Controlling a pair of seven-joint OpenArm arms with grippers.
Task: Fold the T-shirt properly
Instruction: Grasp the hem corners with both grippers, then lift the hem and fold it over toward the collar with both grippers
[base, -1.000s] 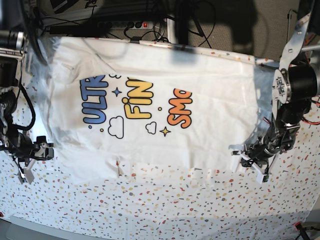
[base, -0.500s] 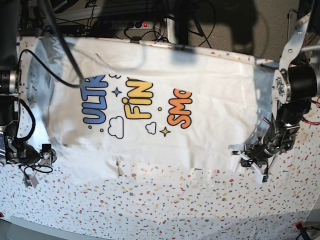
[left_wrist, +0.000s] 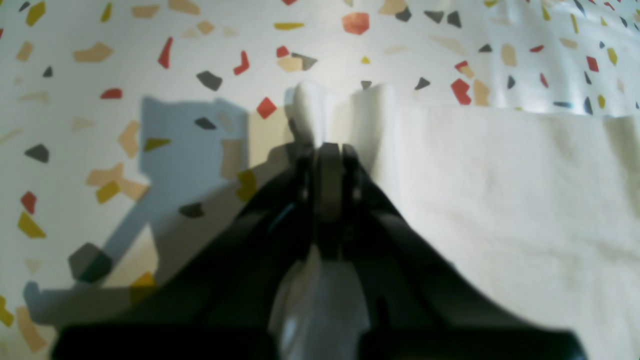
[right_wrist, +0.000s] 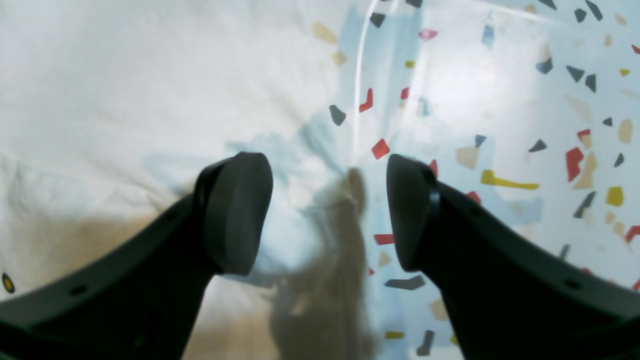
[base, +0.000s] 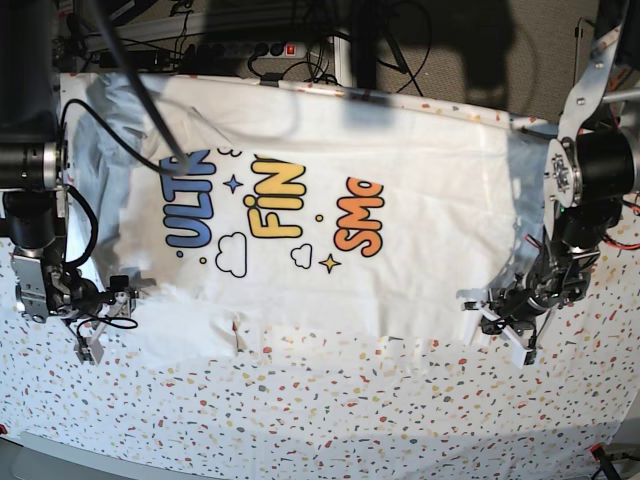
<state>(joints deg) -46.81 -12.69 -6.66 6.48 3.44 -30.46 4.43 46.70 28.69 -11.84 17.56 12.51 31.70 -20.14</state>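
T-shirt (base: 330, 200) spread print-up across the speckled table cover (base: 330, 410), "ULTRA FINE SMOL" lettering reading sideways in the base view, far edge close to the far rim of the table, near edge rumpled and lying roughly mid-table.

Left gripper (left_wrist: 327, 155) at the shirt's right near corner, jaws pressed together on a pinched ridge of white cloth; a small fold standing up just beyond the tips, flat shirt stretching to the right in the wrist view, bare speckled cover to the left with the gripper's shadow on it.

Right gripper (right_wrist: 330, 210) at the shirt's left near corner, low over the table, fingers (right_wrist: 235, 215) spread wide apart with nothing clamped. Between them, a blurred pale strip, perhaps a loose bit of sleeve or hem; too soft to tell. White cloth to the left in that view, speckled cover to the right.
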